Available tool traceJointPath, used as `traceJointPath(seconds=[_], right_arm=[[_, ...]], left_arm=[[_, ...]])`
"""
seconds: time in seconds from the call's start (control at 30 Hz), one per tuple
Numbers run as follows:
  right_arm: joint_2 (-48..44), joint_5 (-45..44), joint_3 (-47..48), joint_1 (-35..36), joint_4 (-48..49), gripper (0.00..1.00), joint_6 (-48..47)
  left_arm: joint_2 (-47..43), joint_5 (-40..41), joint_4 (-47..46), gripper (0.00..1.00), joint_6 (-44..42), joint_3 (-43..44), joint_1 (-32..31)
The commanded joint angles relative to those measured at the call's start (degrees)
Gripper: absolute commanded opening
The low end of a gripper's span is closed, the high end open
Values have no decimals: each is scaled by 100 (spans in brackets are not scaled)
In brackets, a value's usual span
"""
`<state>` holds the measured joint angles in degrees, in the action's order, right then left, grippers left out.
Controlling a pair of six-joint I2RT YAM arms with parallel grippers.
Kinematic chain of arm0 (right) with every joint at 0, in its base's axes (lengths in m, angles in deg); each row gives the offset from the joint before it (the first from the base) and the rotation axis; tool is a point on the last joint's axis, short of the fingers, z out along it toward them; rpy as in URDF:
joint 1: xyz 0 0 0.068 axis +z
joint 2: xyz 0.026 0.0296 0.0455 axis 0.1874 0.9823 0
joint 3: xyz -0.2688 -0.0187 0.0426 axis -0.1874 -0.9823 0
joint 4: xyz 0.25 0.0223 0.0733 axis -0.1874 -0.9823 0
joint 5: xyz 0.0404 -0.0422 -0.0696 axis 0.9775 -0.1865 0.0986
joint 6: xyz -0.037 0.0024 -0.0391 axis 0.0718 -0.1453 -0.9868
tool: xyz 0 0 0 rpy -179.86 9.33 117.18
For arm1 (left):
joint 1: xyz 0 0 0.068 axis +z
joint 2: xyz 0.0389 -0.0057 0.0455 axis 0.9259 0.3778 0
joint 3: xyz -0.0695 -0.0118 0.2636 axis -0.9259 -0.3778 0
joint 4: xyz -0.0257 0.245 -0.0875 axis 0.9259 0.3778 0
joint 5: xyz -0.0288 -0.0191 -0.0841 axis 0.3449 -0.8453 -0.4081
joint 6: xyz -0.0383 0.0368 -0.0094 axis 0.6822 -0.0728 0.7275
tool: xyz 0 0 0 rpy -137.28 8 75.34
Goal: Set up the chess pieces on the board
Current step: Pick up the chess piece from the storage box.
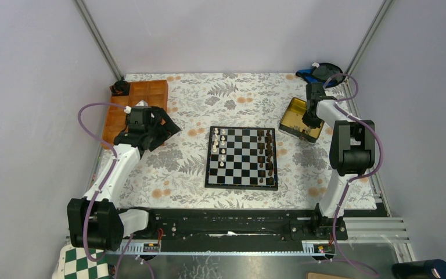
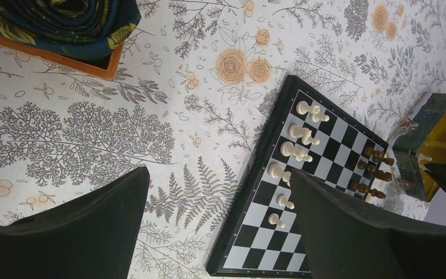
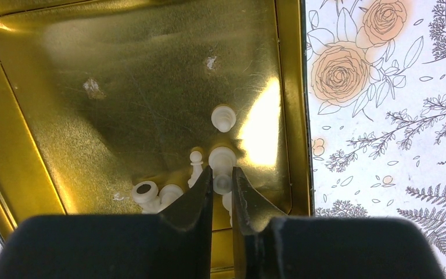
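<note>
The black-framed board (image 1: 242,174) lies at the table's middle. Several white chess pieces (image 1: 220,145) stand along its left side and dark pieces (image 1: 265,152) along its right. My right gripper (image 3: 222,173) reaches down into a gold tin (image 3: 122,87) and is shut on a white chess piece (image 3: 222,183). More white pieces (image 3: 223,118) lie loose around it on the tin floor. My left gripper (image 2: 219,173) hangs open and empty above the tablecloth, left of the board (image 2: 284,256).
The gold tin (image 1: 298,119) sits right of the board. A wooden tray (image 1: 142,96) with dark cloth (image 2: 64,23) is at the back left. A blue and black object (image 1: 319,71) lies in the back right corner. A green-and-white checkered board (image 1: 81,264) pokes in at the near left.
</note>
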<state>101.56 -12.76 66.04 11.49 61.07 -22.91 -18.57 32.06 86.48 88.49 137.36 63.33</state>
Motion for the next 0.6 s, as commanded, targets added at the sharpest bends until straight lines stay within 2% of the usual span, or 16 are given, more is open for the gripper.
traceJointPath(seconds=[0.0, 0.57], right_arm=[[-238, 76, 31, -26, -15, 0, -57], [-731, 115, 73, -16, -264, 0, -395]], left_arm=[[-59, 106, -49, 99, -17, 97, -28], [-317, 49, -181, 99, 189, -244, -28]])
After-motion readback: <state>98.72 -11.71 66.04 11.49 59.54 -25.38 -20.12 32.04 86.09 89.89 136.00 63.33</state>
